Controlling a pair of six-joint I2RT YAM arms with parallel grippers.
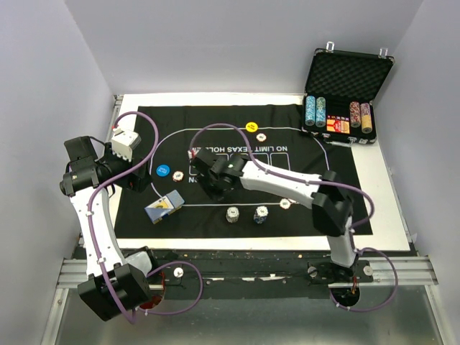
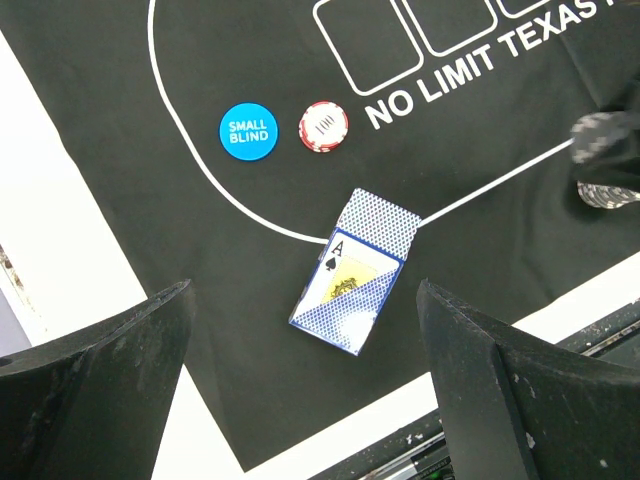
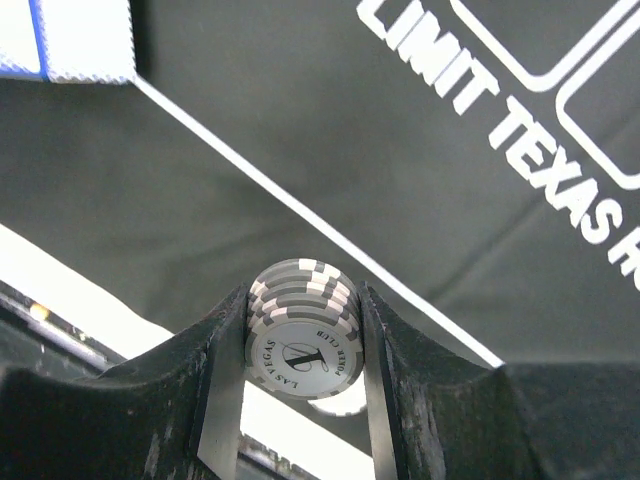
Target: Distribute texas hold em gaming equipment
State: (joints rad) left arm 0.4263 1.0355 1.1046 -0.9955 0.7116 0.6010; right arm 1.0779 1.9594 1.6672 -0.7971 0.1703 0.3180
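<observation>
top / left gripper (image 1: 138, 181): over left side of felt mat (image 1: 215, 116), beside Small Blind button (image 1: 163, 171)
top / right gripper (image 1: 210, 185): mid-mat, by the printed lettering
top / deck box (image 1: 164, 208): on mat, near-left; two chip stacks (image 1: 233, 214) to its right, yellow button (image 1: 251, 126) far side
top / chip case (image 1: 348, 86): open, far-right corner, off the mat
left wrist / jaws: spread wide, holding nothing – deck box on the mat between them, ace of spades showing
left wrist / red-white chip (image 2: 324, 126): flat on mat, just beside Small Blind button
right wrist / jaws: pinching grey-white chip stack (image 3: 303, 340) on edge – fingers (image 3: 225, 400) against both sides
right wrist / stack position: over mat's white line, well in from mat's near edge
</observation>
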